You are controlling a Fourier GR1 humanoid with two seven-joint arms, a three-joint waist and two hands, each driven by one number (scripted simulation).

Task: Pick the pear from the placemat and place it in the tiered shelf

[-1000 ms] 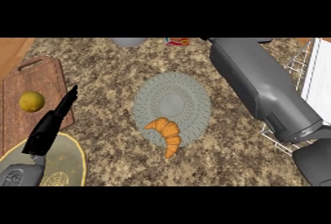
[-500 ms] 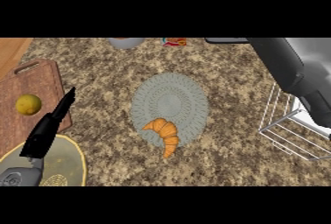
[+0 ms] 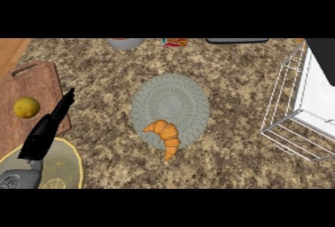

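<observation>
Left hand (image 3: 46,131) at the counter's lower left, fingers straight and released, resting over a cutting board (image 3: 33,84) and a yellow plate (image 3: 65,155). Right hand out of sight. No pear visible — on the placemat (image 3: 171,102), mid-counter, only a croissant (image 3: 167,133). White wire tiered shelf (image 3: 294,119) at the right edge.

Counter (image 3: 248,84): speckled granite-look stone. Placemat (image 3: 171,104): grey woven cloth, matt. Cutting board (image 3: 29,88): brown wood grain. Tiered shelf (image 3: 288,111): thin white wire. Left hand (image 3: 49,128): matt black.
</observation>
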